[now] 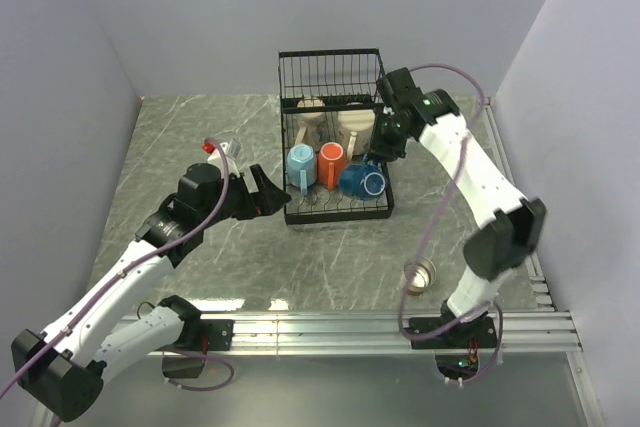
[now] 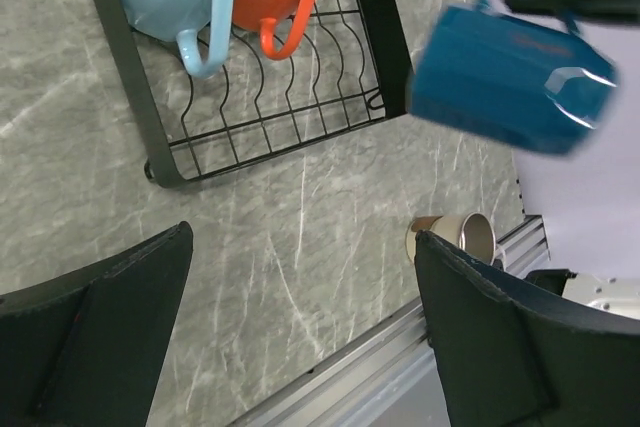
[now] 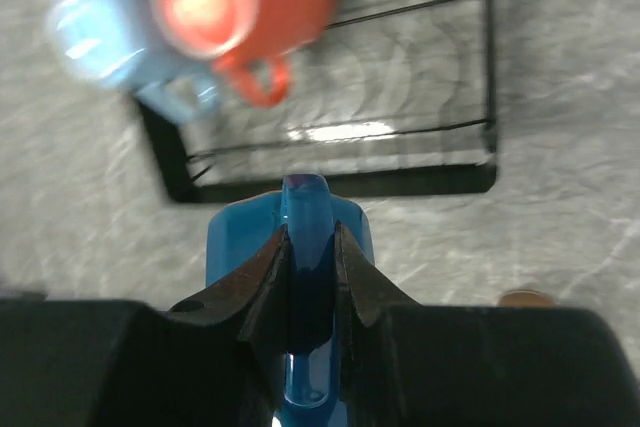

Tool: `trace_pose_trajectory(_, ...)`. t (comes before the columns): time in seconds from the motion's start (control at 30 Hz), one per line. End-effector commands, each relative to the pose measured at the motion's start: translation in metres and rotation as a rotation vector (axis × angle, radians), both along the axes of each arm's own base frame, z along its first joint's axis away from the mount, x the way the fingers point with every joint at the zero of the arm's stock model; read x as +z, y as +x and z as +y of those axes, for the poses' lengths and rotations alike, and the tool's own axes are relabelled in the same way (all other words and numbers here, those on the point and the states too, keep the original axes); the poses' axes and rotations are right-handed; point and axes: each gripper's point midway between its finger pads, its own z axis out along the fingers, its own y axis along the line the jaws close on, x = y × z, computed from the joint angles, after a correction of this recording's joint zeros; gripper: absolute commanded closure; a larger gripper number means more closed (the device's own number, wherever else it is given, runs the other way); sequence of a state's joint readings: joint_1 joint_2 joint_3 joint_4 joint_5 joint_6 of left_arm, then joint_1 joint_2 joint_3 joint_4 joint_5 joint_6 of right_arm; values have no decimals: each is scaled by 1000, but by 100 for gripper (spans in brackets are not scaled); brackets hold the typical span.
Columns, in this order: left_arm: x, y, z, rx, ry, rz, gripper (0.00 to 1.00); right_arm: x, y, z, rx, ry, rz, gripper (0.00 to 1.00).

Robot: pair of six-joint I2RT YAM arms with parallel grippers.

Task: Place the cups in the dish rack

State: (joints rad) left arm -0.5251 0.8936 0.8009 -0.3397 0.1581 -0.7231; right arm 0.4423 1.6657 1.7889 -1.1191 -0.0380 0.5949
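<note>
The black wire dish rack stands mid-table. A light blue mug and an orange mug lie in its low tray, and two cream mugs sit behind them. My right gripper is shut on the handle of the dark blue mug, which hangs tilted in the air at the rack's front right. My left gripper is open and holds nothing, just left of the rack's front corner. In its wrist view the fingers frame bare table. A small steel cup stands on the table near the right arm's base.
The rack's taller basket section rises at the back. Grey walls close in the table on the left, right and far sides. An aluminium rail runs along the near edge by the arm bases.
</note>
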Motion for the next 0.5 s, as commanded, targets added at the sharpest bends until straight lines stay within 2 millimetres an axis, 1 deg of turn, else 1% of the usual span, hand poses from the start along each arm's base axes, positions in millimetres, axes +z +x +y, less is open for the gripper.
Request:
trace_pose_trajectory(0.0, 7, -5, 9, -1, 33, -53, 3, 21, 29, -10, -60, 1, -48, 100)
trace_pose_trajectory(0.03, 4, -5, 10, -3, 43, -51, 3, 16, 36, -12, -75, -8, -29, 100)
trace_pose_trajectory(0.07, 2, -6, 11, -6, 46, -50, 3, 21, 45, -12, -83, -10, -40, 100)
trace_pose_trajectory(0.1, -1, -7, 11, -10, 52, -45, 3, 4, 51, -11, -85, -32, 9, 100)
trace_pose_trajectory(0.13, -2, -7, 10, -15, 54, -47, 3, -1, 56, -10, -90, -38, 21, 100)
trace_pose_trajectory(0.17, -2, -7, 10, -23, 54, -50, 4, -1, 62, -10, -95, -36, 22, 100)
trace_pose_trajectory(0.2, -4, -7, 8, -30, 54, -47, 4, -16, 65, -9, -99, -53, 63, 100)
trace_pose_trajectory(0.23, -5, -7, 7, -34, 51, -44, 4, -23, 69, -14, -116, -77, 71, 100)
trace_pose_trajectory(0.27, -4, -7, 4, -48, 42, -44, 4, -28, 71, -14, -119, -81, 83, 100)
trace_pose_trajectory(0.3, -5, -7, 2, -59, 39, -43, 4, -42, 73, -16, -127, -96, 122, 100)
trace_pose_trajectory(0.33, -5, -7, 1, -63, 32, -43, 4, -50, 73, -18, -134, -103, 142, 100)
trace_pose_trajectory(0.37, -4, -6, -2, -72, 24, -46, 4, -60, 70, -20, -136, -116, 173, 100)
trace_pose_trajectory(0.43, -7, -6, -4, -80, 21, -40, 5, -71, 70, -23, -147, -121, 196, 100)
trace_pose_trajectory(0.47, -7, -6, -7, -89, 15, -36, 5, -82, 65, -23, -145, -120, 224, 100)
